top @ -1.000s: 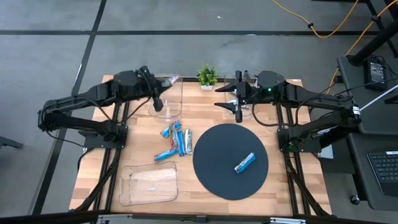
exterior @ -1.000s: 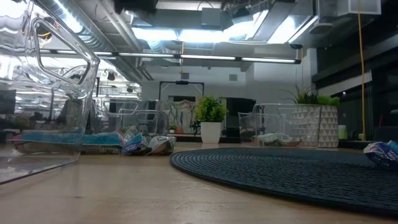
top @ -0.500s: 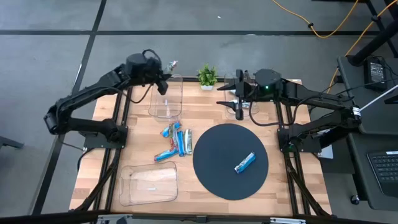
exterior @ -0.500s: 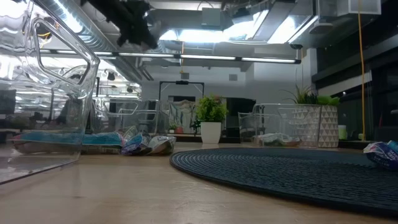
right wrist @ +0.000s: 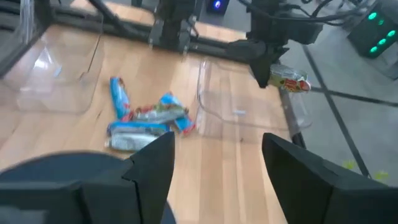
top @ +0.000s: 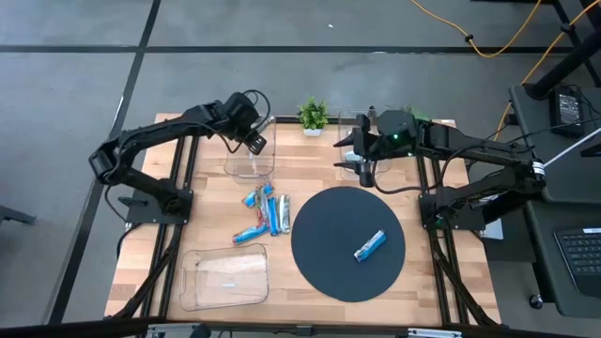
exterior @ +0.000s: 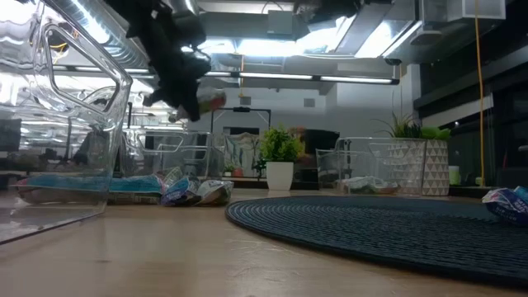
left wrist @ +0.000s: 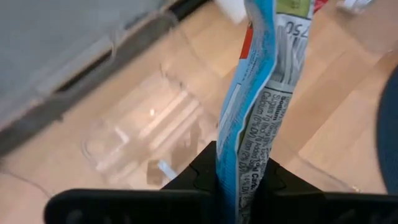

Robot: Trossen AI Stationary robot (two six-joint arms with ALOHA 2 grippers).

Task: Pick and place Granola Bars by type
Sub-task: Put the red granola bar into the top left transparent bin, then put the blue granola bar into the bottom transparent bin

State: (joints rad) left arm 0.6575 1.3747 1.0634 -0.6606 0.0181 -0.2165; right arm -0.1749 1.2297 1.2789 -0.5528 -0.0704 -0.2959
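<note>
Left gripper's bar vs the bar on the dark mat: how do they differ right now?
The bar in the left gripper is pinched in shut fingers and held in the air over the far clear tray; the bar on the round mat lies flat and untouched. The held bar sticks out sideways, showing its silver-white printed side with a blue edge; the mat bar shows mostly blue. Both are small foil-wrapped granola bars.

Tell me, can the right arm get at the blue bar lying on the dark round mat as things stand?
Probably yes. The right gripper hangs open and empty past the mat's far edge, and the blue bar lies alone with nothing over it.
</note>
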